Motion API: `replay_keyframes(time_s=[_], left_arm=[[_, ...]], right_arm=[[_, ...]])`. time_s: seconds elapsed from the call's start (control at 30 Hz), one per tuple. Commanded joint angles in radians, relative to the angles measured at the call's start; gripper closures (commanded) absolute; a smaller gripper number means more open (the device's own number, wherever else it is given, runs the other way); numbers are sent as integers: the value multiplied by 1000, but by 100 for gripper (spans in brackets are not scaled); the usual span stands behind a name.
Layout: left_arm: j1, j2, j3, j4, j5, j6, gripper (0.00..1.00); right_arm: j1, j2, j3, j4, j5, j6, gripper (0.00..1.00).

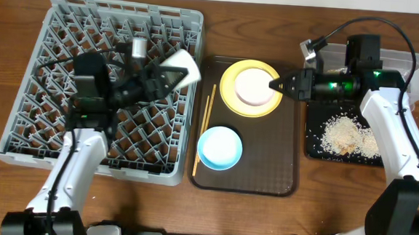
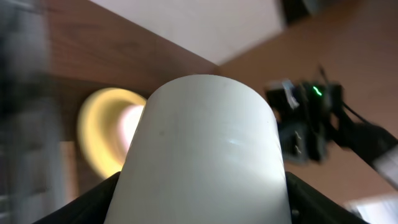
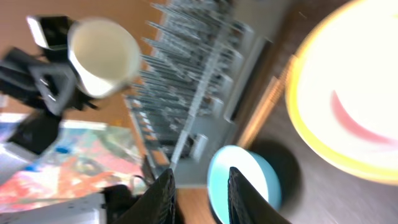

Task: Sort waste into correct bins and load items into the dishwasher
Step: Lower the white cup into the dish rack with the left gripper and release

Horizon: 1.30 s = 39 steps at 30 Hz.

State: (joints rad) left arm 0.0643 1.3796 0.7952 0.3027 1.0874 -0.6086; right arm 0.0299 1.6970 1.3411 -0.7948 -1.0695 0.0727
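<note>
The left gripper (image 1: 171, 74) clasps the light, slick, breakable cup (image 1: 185, 66) round its wall, while the right gripper (image 1: 273, 84) hangs slightly parted and empty.

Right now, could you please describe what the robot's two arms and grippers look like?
Both the left arm and the right arm have smooth white links joined by boxy black joint housings. The left gripper and right gripper are black, each with two fingers. Thin black cables run over the right arm, where a green light glows.
</note>
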Motion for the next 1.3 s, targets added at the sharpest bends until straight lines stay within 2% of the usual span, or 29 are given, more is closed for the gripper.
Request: replay_keyframes(time_s=[0.0,0.17,0.3,0.37,0.47,0.57,0.73,1.13,1.17,1.27], left_arm=[[74,-13,15,-81,-116,63,94],[145,-84,50,-364,-261,226,94],[159,-168,149,-691,-504,357,94],[159,-203,219,-872,-642,388,94],[159,-232,285,-1065,-789,387,94],[159,-232,294,-1205,-846,387,94],[159,-165,287,-1313,-854,387,94],[159,116,286,-1283,-869,387,92],[159,157,286,-1281,-869,387,75],[159,192,286,-1282,-868,387,59]], right_arm=[[-2,-27,35,-84,183,-114,74],[-1,-92,91,-218,401,-161,73],[0,-161,102,-250,517,-167,73],[0,-201,102,-258,562,-168,73],[3,-235,102,-271,603,-168,72],[3,-249,102,-290,628,-168,72],[3,-248,101,-301,628,-168,72],[3,-248,101,-309,628,-168,74],[3,-248,101,-309,628,-168,74],[3,-248,101,-310,628,-168,74]])
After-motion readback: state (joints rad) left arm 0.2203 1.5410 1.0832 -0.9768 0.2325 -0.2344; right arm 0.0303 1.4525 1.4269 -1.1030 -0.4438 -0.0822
